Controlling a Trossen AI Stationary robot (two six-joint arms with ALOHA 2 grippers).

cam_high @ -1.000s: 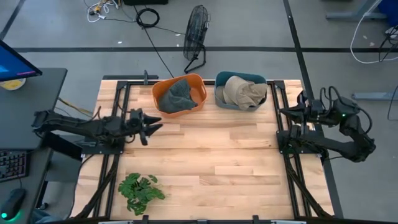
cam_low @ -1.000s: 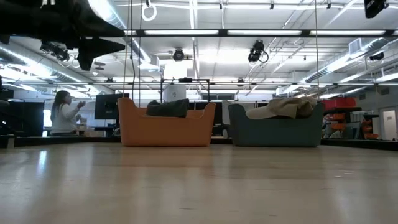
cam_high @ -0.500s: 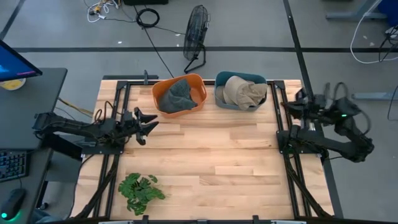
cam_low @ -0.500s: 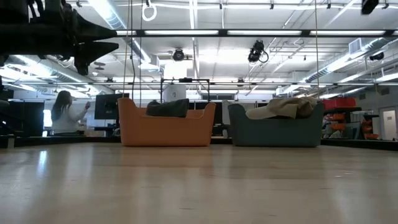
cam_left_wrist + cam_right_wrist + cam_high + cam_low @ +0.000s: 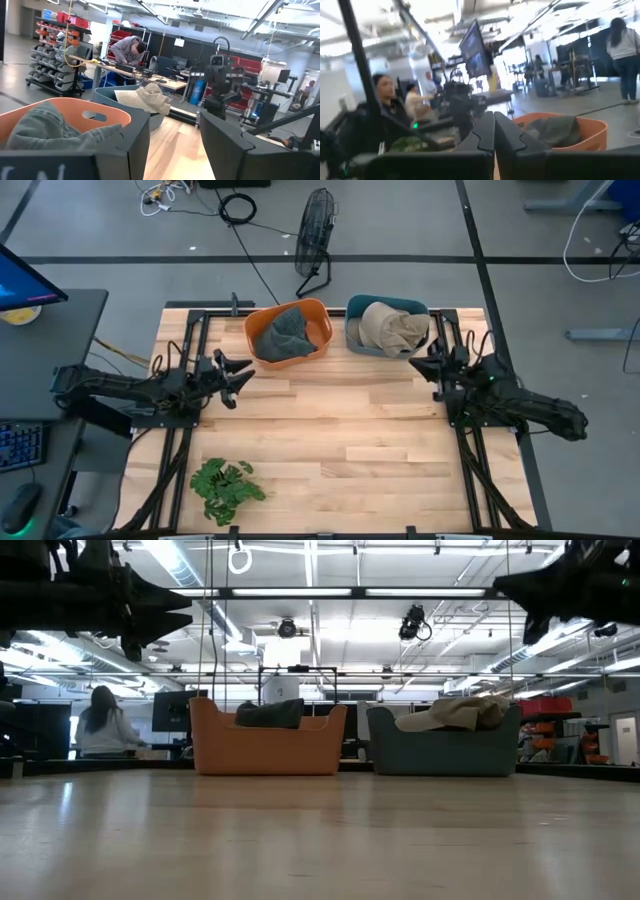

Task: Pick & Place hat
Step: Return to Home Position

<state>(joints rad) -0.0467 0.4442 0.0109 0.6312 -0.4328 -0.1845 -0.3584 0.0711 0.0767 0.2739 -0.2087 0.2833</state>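
Change in the last second: your right pincer (image 5: 432, 366) has swung in from outside the right rail and now sits over the right edge of the tabletop (image 5: 340, 430), just beside the blue bin (image 5: 352, 332), pointing inward. It also shows at the top right of the low view, where it was absent a moment ago. The left pincer (image 5: 241, 378) has pulled back slightly toward the left edge and hangs near the orange bin (image 5: 323, 320), clear of it

Pincer state: the right one is pinched together, fingers (image 5: 483, 131) meeting with nothing between them. The left one is partly open, fingers (image 5: 134, 146) a little apart, empty

The caps (image 5: 392, 328) are tan and heaped in the blue bin, standing above its rim; I can't count them from here. A grey hat (image 5: 282, 335) lies in the orange bin. A green plant (image 5: 226, 488) lies on the tabletop on the left arm's side, well apart from both bins

My read: sorting may not be done, the right arm is reaching in, a grasp may still come. The only risk is the right arm clipping the blue bin as it reaches in

Writing: no brand or label is readable. The white marks on the left pincer's body in the left wrist view are cut off at the edge, can't make them out
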